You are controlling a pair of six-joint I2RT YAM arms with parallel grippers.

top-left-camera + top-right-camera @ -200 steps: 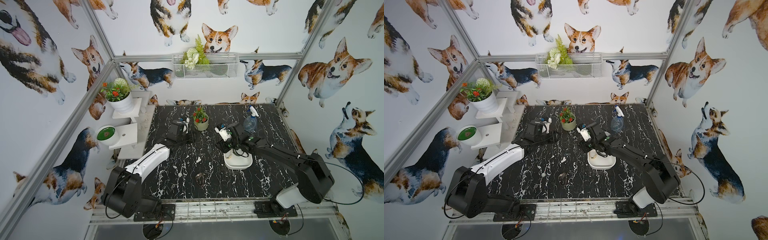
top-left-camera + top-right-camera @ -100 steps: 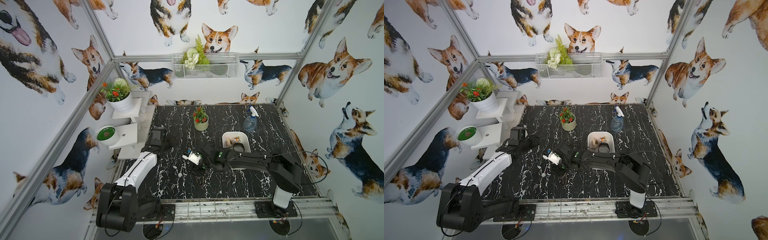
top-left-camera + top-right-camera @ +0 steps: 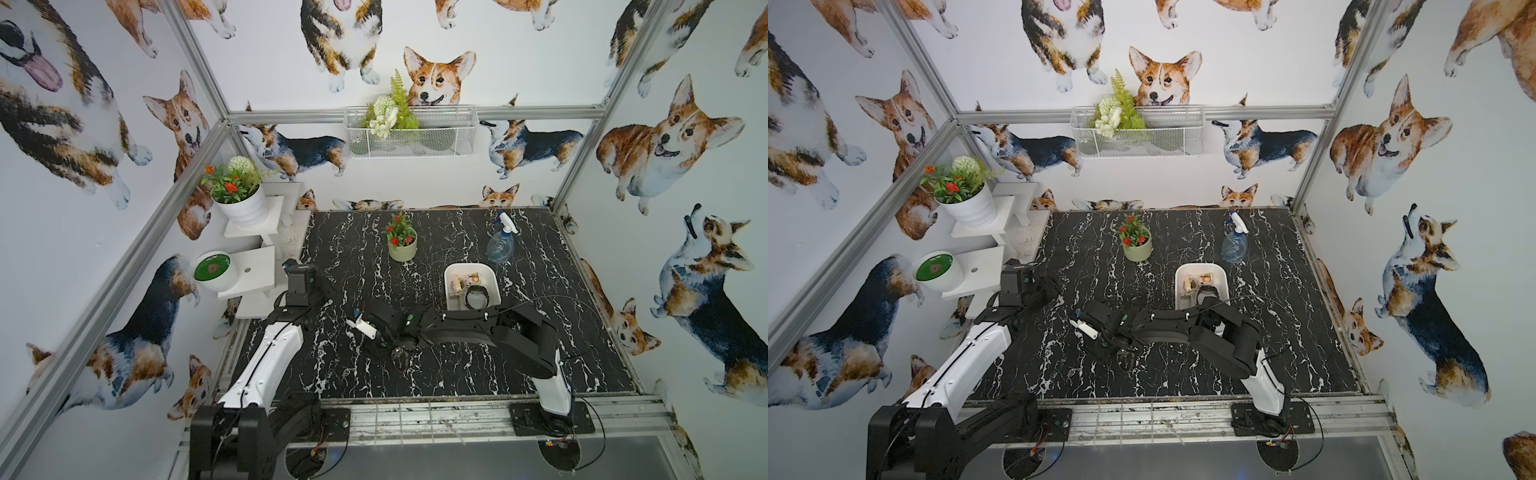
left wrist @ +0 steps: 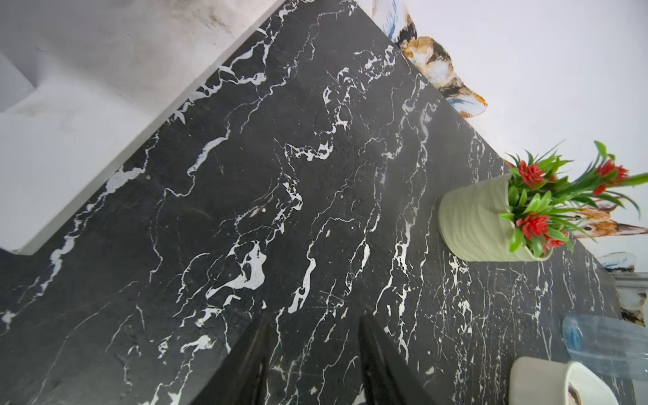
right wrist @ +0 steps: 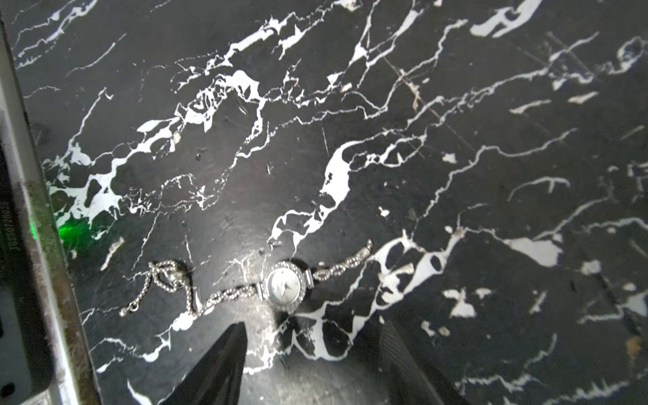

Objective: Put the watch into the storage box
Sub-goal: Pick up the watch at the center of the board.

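One black, white-veined marble tabletop (image 3: 457, 374). One shallow white plastic storage box (image 3: 448, 286), apart from the watch. Right gripper (image 5: 312, 324): jaws wide, empty. Left gripper (image 4: 314, 322): jaws parted, empty. One silver round-faced chain-strap watch (image 5: 284, 289): flat on the marble just beyond the right fingertips, long axis crosswise to them. Lettering on edge rail (image 5: 45, 280): unreadable.

Silver watch (image 5: 284, 285) flat, outside storage box (image 3: 469, 265)
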